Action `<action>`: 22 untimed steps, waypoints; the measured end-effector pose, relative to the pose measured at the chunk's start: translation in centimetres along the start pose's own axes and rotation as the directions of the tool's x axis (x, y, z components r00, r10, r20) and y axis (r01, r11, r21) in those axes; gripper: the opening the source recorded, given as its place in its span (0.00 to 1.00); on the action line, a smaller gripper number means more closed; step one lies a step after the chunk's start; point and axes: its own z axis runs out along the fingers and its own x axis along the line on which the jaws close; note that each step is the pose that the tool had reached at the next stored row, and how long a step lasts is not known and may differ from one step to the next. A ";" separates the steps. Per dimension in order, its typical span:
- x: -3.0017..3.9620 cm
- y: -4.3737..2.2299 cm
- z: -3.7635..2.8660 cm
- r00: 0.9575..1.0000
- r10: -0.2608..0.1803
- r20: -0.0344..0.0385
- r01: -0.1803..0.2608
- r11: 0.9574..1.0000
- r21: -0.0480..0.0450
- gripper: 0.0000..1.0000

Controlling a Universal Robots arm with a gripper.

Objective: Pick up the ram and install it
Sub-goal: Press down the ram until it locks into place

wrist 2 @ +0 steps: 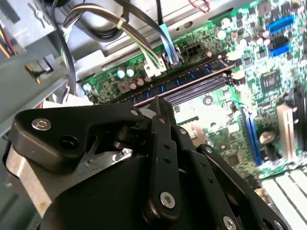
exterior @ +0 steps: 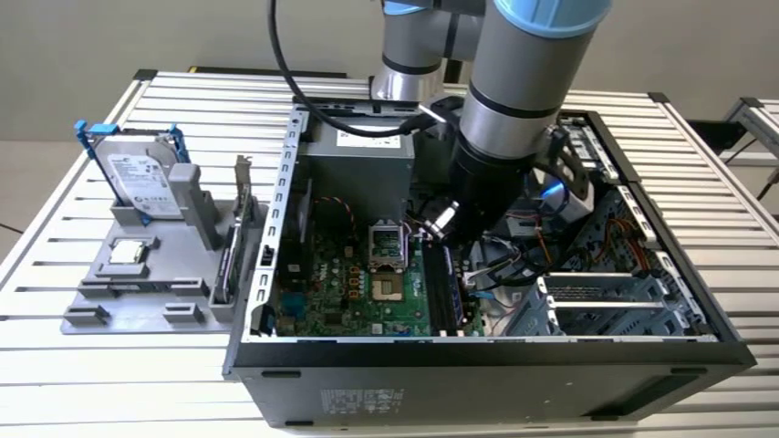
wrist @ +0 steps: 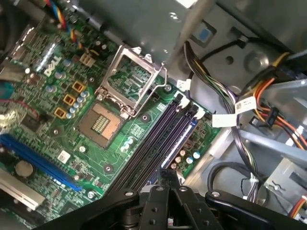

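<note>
Worktop, exterior view: hard drive is stood upright in the grey fixture, expansion card just beside it. Open case is laid flat, motherboard exposed. Arm is reached into it. Ram is seen standing in a memory slot near the board edge (both wrist views). Gripper jaws are pressed together, tips just over the ram's end

The arm is silver-grey tubing with light-blue joint caps and a black cable — its gripper matte black linkages, silver screws.
</note>
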 end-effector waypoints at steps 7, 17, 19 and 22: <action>-0.02 0.03 0.14 0.993 -0.120 0.001 0.120 0.993 0.000 0.00; -0.07 0.10 0.30 0.959 -0.282 0.003 0.282 0.959 0.000 0.00; -0.08 0.12 0.32 0.950 -0.313 0.004 0.313 0.950 0.000 0.00; -0.10 0.15 0.37 0.933 -0.359 0.004 0.359 0.933 0.000 0.00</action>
